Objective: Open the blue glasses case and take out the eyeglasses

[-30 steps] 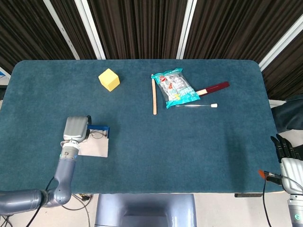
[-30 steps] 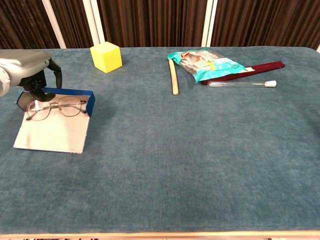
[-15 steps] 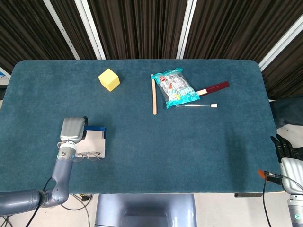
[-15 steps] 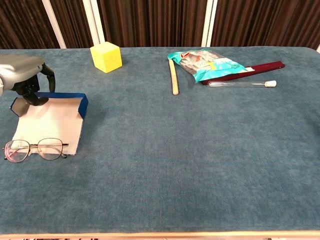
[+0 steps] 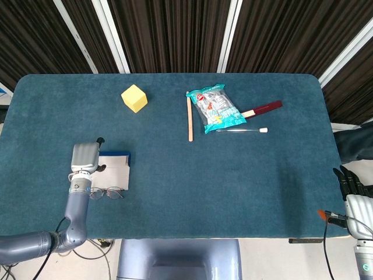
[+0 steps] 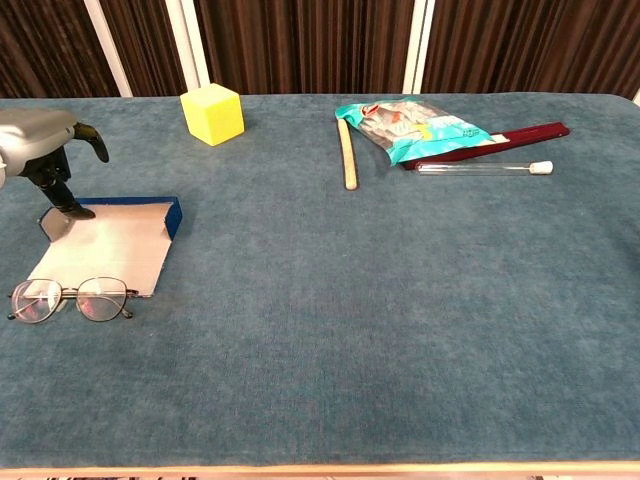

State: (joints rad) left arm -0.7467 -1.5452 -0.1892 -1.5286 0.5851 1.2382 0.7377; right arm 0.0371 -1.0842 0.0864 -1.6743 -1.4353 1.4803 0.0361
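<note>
The blue glasses case (image 6: pixel 103 245) lies open and flat at the table's left, grey lining up, with its blue rim (image 5: pixel 115 155) on the far side. The thin-framed eyeglasses (image 6: pixel 70 300) lie on the cloth just in front of the case, outside it; in the head view the eyeglasses (image 5: pixel 105 192) sit at the case's front edge. My left hand (image 6: pixel 42 150) hangs over the case's far left corner with its fingertips (image 6: pixel 70 209) touching it and the thumb lifted away. It holds nothing. My right hand (image 5: pixel 352 183) rests off the table's right edge, fingers extended and empty.
A yellow cube (image 6: pixel 212 113) stands at the back left. A wooden stick (image 6: pixel 347 153), a snack bag (image 6: pixel 415 127), a dark red bar (image 6: pixel 510 136) and a clear tube (image 6: pixel 483 168) lie at the back right. The table's front edge (image 6: pixel 320 468) is well clear of the eyeglasses.
The eyeglasses went from inside the case to the cloth in front of it. The case has dropped flatter and shifted slightly. My left hand drew left and its thumb lifted off.
</note>
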